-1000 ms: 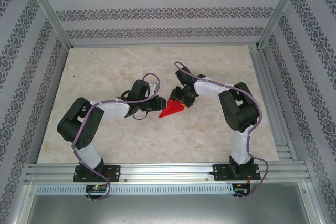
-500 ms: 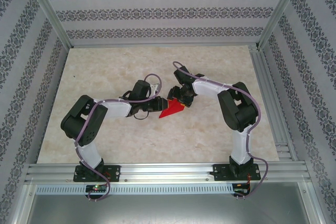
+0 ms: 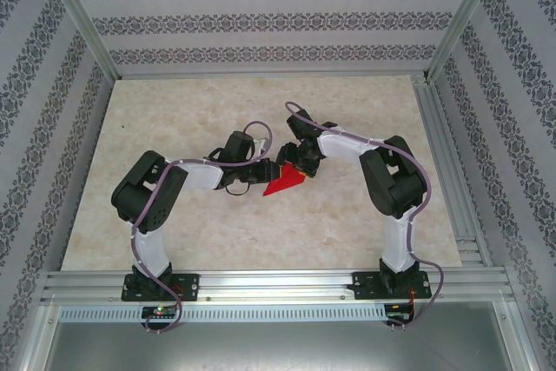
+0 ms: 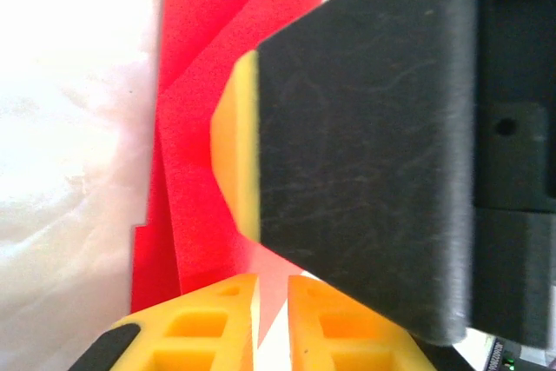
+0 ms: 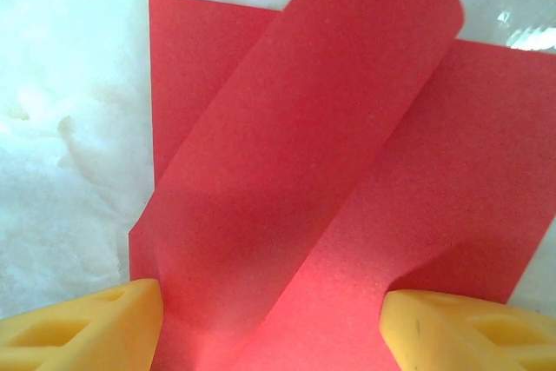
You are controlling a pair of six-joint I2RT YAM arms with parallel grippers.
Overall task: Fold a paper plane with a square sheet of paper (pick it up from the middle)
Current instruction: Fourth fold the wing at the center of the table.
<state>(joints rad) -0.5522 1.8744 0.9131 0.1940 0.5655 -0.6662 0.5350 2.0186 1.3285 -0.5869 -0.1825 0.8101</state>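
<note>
on the marbled table (image 3: 174, 110), creased red paper (image 3: 284, 182)

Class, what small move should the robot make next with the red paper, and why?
Probably close the right gripper on the raised flap of the paper to crease it: its fingers stand wide apart either side of that curled, unflattened flap, while the left gripper seems to pinch the paper's edge.

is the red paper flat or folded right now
Partly folded, not flat: in the right wrist view a flap of the red paper curls over the rest; from above it looks like a pointed wedge.
</note>
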